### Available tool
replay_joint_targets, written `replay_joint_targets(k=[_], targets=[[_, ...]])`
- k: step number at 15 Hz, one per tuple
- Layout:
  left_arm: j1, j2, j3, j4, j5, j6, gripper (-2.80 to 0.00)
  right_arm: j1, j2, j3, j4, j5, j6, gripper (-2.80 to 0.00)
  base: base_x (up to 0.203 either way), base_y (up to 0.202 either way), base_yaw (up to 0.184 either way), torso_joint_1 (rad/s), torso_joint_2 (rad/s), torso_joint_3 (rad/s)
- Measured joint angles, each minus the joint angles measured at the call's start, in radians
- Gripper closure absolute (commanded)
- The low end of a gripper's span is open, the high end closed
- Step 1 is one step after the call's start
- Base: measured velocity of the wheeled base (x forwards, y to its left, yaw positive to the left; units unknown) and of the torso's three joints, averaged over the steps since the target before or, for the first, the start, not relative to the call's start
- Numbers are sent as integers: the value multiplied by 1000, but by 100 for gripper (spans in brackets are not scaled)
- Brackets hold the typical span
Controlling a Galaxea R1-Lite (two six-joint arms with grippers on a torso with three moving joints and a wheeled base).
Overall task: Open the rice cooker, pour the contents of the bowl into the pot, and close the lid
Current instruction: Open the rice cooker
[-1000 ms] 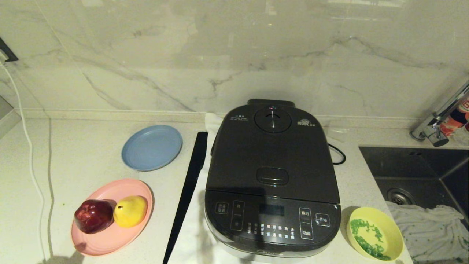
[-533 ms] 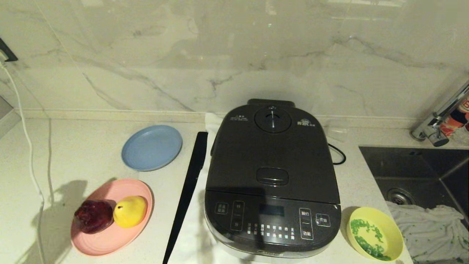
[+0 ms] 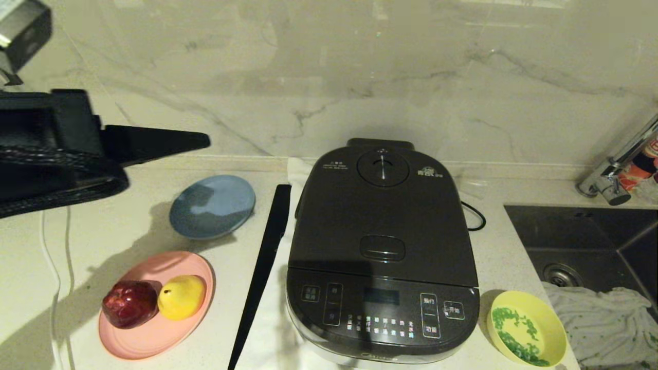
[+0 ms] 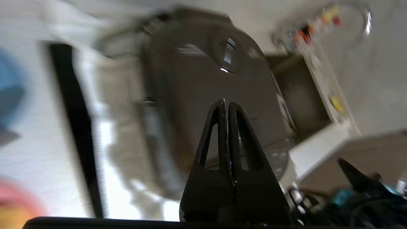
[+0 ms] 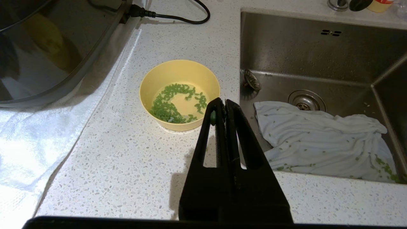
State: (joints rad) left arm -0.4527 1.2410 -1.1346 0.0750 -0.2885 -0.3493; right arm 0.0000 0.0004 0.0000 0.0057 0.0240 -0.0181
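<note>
Left pincer (image 4: pixel 226 103): you see it high at the left of the head view, above the tabletop, its fingers pressed together and holding nothing; its tip points toward the cooker.
Right pincer (image 5: pixel 221 101): closed and empty, hanging near the bowl, by the sink's edge.
Cooker (image 3: pixel 383 246): centre of the tabletop (image 3: pixel 123 216), on a white cloth (image 3: pixel 267 339).
Lid (image 3: pixel 383 216): down, with its release button (image 3: pixel 382 247) toward the front and a round vent knob (image 3: pixel 383 168) at the back.
Pot: hidden under the lid.
Bowl (image 3: pixel 527 326): just beside the cooker's front right corner, close to the sink (image 3: pixel 586 241); green bits (image 5: pixel 171 103) lie in it.
Risk: if you press off the button, the lid will likely stay latched, or the cooker may slide on the cloth. A swinging lid could hit the wall behind.
Risk: the bowl sits near the tabletop's edge; a nudge could tip it into the sink.
Around: a black strip (image 3: pixel 262 272) lies along the cooker's left side, with a blue plate (image 3: pixel 212 206) and a pink plate (image 3: pixel 154 334) of fruit beyond it, under your left arm's likely path.
</note>
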Motion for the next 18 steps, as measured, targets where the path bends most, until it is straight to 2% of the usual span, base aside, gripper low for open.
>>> replay_joint_targets(k=[3,5,10,12,15,18], targets=[[-146,103,-21,-77,142,-12,0,0,0,0,0,0,0,0,0,0,0,0,0,0],[-200,133,6,-97,166,-24,0,0,0,0,0,0,0,0,0,0,0,0,0,0],[-240,218,39,-170,234,-20,0,0,0,0,0,0,0,0,0,0,0,0,0,0],[-283,278,32,-237,313,-17,0,0,0,0,0,0,0,0,0,0,0,0,0,0],[-355,349,28,-265,410,24,0,0,0,0,0,0,0,0,0,0,0,0,0,0],[-376,397,34,-270,425,26,0,0,0,0,0,0,0,0,0,0,0,0,0,0]])
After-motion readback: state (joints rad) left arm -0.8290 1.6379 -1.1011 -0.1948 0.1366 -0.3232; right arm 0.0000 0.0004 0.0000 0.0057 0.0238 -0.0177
